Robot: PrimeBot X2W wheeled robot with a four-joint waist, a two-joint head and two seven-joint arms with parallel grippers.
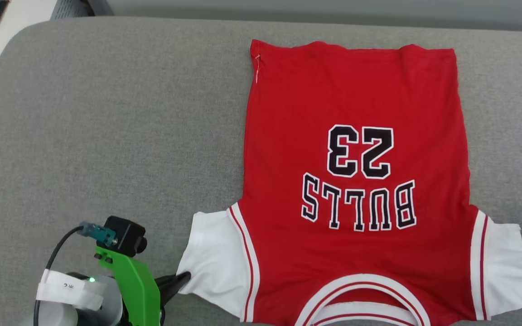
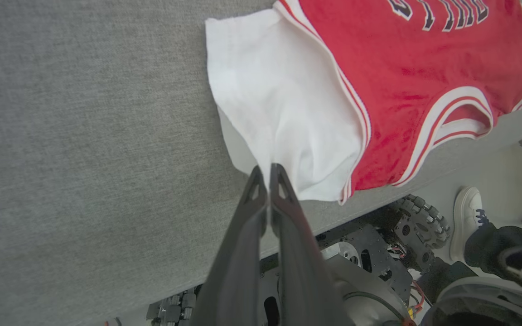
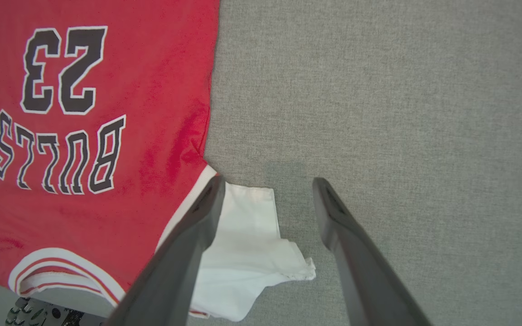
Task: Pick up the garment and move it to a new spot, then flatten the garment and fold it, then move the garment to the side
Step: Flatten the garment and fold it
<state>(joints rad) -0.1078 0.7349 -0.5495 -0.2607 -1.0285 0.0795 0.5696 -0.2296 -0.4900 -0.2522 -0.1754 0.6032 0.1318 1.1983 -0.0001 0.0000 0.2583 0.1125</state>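
Flattening, we judge: left gripper (image 2: 268, 174) pinches one white sleeve (image 2: 279, 99) of the Bulls jersey (image 1: 356, 90); right gripper (image 3: 268, 183), spread wide, must grasp the other.

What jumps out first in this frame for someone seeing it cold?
A red garment printed BULLS 23 lies spread flat on the grey fabric surface, collar toward the robot. The left tool is closed on the edge of its white sleeve, while the right tool hangs open near the other sleeve.
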